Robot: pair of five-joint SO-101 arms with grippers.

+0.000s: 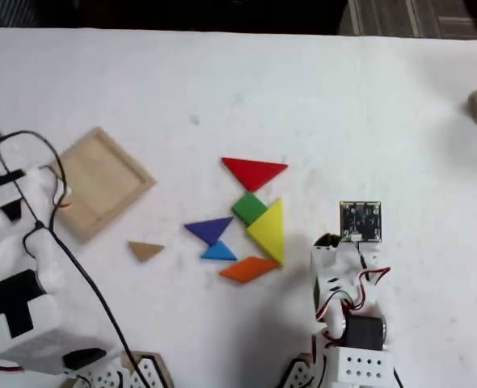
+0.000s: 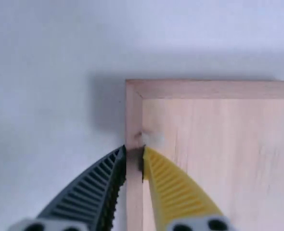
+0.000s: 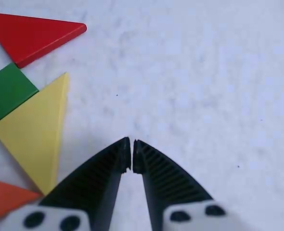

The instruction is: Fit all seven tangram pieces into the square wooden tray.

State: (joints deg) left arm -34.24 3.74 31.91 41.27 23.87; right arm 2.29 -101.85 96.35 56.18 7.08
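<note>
Worktop [image 1: 344, 105], white.

- Square wooden tray [image 1: 105, 182]: left of centre in the high view, lying flat and turned cornerwise, one corner toward the top of the frame.
- Left end effector [image 2: 134, 156]: clenched on the tray's rim near a corner, dark finger outside the wall, yellow finger inside.
- Right end effector [image 3: 131, 154]: closed on nothing, over bare worktop just beside the yellow triangle [image 1: 268, 230].
- Red triangle [image 1: 255, 172]: long edge level, apex pointing down-frame.
- Green square [image 1: 250, 208]: set cornerwise between the red and yellow pieces.
- Yellow triangle: long edge upright, apex pointing left.
- Purple triangle [image 1: 209, 229]: apex down.
- Blue triangle [image 1: 219, 251]: apex up, meeting the purple.
- Orange parallelogram [image 1: 249, 268]: long axis nearly left-right, below the yellow.
- Tan triangle [image 1: 145, 250]: apart, below the tray, apex down.

All seven pieces lie outside the tray.
</note>
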